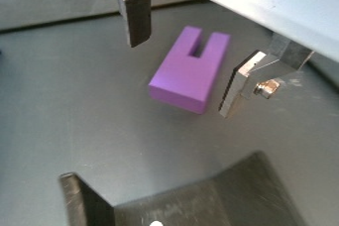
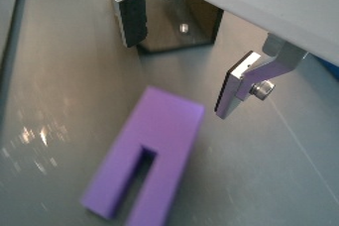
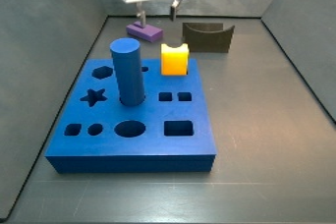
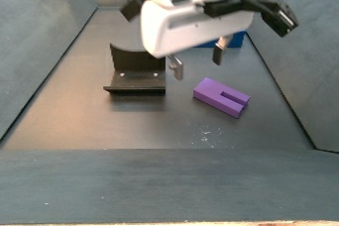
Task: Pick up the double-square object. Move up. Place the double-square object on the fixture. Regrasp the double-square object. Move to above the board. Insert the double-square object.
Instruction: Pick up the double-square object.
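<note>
The purple double-square object (image 1: 189, 68) lies flat on the dark floor, slot end visible; it also shows in a side view (image 4: 223, 95) and at the back in a side view (image 3: 144, 31). My gripper (image 1: 188, 52) is open and empty, hovering above the object without touching it. Its silver fingers (image 1: 134, 17) stand apart on either side. In a wrist view (image 2: 183, 52) the object (image 2: 146, 161) lies off to one side of the fingers. The dark fixture (image 4: 135, 74) stands close by, also seen in a wrist view (image 2: 179, 27). The blue board (image 3: 132, 120) lies nearer the front.
A tall blue cylinder (image 3: 126, 71) stands in the board. A yellow-orange block (image 3: 175, 60) sits at the board's far edge, next to the fixture (image 3: 207, 37). Grey walls enclose the floor (image 4: 79, 121).
</note>
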Tool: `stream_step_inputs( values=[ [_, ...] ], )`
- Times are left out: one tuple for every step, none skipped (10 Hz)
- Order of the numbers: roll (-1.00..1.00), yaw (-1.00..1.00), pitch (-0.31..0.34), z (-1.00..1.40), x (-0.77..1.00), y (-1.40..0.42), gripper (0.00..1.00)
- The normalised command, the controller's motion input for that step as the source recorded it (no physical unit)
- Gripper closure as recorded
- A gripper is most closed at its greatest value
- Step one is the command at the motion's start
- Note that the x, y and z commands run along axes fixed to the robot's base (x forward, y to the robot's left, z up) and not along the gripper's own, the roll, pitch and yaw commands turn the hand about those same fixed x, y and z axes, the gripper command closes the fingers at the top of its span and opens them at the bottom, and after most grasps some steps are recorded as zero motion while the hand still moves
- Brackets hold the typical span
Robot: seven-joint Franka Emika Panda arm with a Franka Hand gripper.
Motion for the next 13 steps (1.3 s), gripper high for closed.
stream_step_inputs(
  values=[
    [0.22, 0.28, 0.047, -0.43, -0.09, 0.09, 0.00],
    [0.25, 0.25, 0.083, -0.21, 0.00, 0.07, 0.00],
    [0.23, 0.29, 0.064, -0.13, 0.00, 0.00, 0.00],
    [0.26, 0.29, 0.066, -0.13, 0.00, 0.00, 0.00],
    [0.25, 0.26, 0.067, -0.12, 0.00, 0.00, 0.00],
    [0.27, 0.23, 0.063, -0.13, -0.07, 0.02, 0.00],
    [0.28, 0.23, 0.066, -0.14, -0.11, 0.04, 0.00],
    [0.27, 0.23, 0.056, -0.19, -0.11, 0.04, 0.00],
    [0.26, 0.23, 0.024, -0.28, -0.19, 0.03, 0.00],
    [0.24, 0.23, 0.020, -0.31, -0.17, 0.02, 0.00],
    [0.20, 0.24, 0.000, -0.41, -0.19, 0.00, 0.00],
    [0.14, 0.22, 0.000, -0.41, -0.16, 0.00, 0.00],
    [0.00, 0.15, 0.000, -0.20, 0.00, 0.00, 0.00]
  ],
)
